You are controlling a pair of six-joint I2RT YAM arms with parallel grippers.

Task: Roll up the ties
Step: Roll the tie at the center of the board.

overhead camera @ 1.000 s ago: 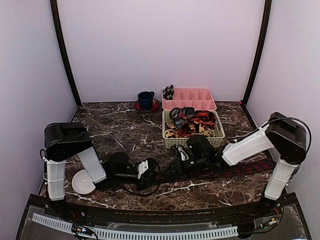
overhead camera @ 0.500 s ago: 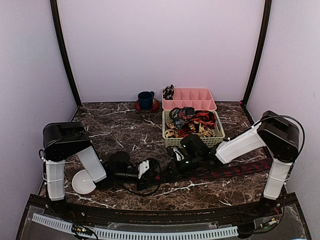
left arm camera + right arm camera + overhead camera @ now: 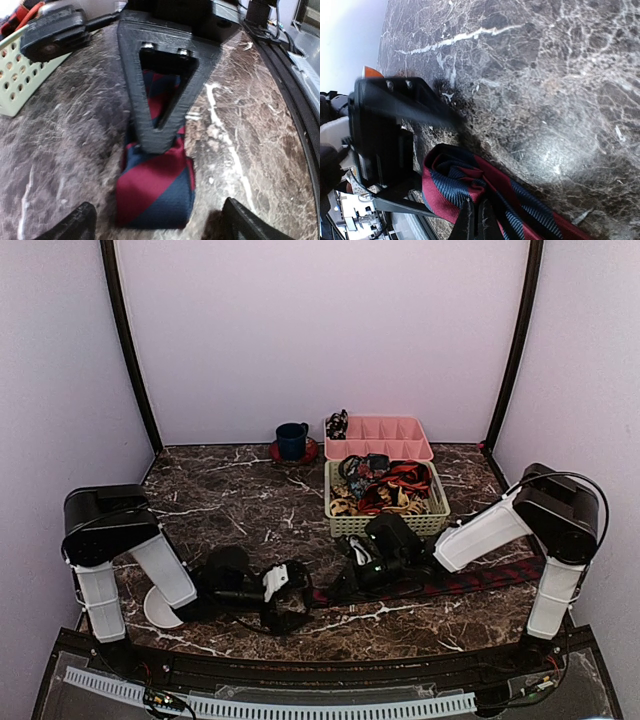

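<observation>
- Dark marble worktop (image 3: 230,505) is filling the floor of a pale lilac booth, and a pale green basket (image 3: 345,523) is standing toward the back, right of centre.
- A striped tie (image 3: 480,580), navy and red, is lying flat in front of the basket, running from below its left corner out to the right; its left end is doubled over on itself.
- The right tool (image 3: 476,220) is pressing down in front of the basket's left corner, jaws squeezed together and nipping the fabric at that fold.
- The left tool (image 3: 160,225) is hovering just left of the fold, jaws spread wide on either side of the tie's end and gripping nothing.
- More ties (image 3: 395,480) are lying heaped inside the basket.
- A pink tray (image 3: 395,430) is sitting just behind the basket, with a coiled tie (image 3: 337,424) in its left end.
- A blue cup (image 3: 292,439) is standing on a red saucer (image 3: 308,453) behind the basket's left corner, and a white bowl (image 3: 160,608) is resting well to its front-left.
</observation>
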